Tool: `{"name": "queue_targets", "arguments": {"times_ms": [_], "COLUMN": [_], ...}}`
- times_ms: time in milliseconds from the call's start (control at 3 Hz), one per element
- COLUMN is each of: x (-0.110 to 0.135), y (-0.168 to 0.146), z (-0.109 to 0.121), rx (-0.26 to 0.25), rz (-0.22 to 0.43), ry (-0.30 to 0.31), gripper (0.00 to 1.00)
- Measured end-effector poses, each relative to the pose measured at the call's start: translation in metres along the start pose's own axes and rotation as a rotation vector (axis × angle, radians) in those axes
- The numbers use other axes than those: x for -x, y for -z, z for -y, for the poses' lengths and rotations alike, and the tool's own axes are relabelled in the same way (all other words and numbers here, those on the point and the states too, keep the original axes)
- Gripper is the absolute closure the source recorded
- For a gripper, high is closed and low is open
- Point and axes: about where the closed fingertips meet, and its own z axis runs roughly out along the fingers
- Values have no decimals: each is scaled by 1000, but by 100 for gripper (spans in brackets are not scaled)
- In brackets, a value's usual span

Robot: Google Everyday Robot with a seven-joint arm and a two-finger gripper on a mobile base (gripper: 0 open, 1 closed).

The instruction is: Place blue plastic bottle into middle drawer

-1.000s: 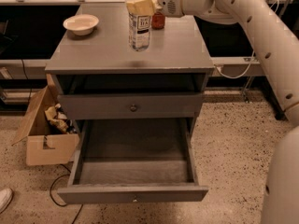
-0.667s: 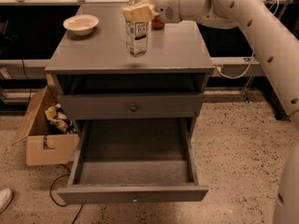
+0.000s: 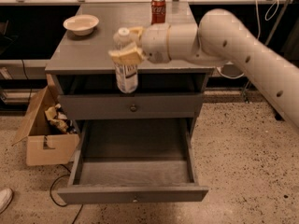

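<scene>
Compared with the picture taken 0.7 s ago, the blue plastic bottle [image 3: 126, 76] has been carried from above the back of the cabinet top [image 3: 88, 52] towards its front edge, and the red cola can [image 3: 159, 9], then largely hidden behind the gripper, is now seen whole at the back of the top. The gripper [image 3: 126, 53] has come forward with the bottle, and the white arm [image 3: 233, 36] reaches in from the right.

The bottle is held upright, clear of every surface. Its lower half is seen against the front edge of the top and the dark gap beneath it, just above the closed drawer front [image 3: 107, 108] with its round knob. It is slim and clear with a faint bluish cast; a white cap sits on top and a white label with dark print is wrapped around the body (the print cannot be read).

The bottle is clamped just below its cap between the pale fingers [image 3: 125, 58], which are closed against it from either side.

The middle drawer [image 3: 133, 194] is pulled fully out below, and its flat grey floor is exposed. A white bowl [image 3: 81, 24] is set at the back left of the top, and a cardboard box [image 3: 44, 146] stands on the floor to the left of the cabinet
</scene>
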Motion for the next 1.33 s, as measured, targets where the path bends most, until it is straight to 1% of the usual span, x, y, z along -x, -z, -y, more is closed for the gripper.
{"name": "queue_targets", "arguments": {"times_ms": [333, 667, 1000, 1333], "x": [-37, -75, -80, -91], "y": [-17, -29, -31, -37], "z": [-28, -46, -49, -57], "rx": [10, -8, -12, 2], "rz": [-36, -40, -43, -74], "ry": [-16, -46, -50, -58], "gripper": [100, 100, 100, 100]}}
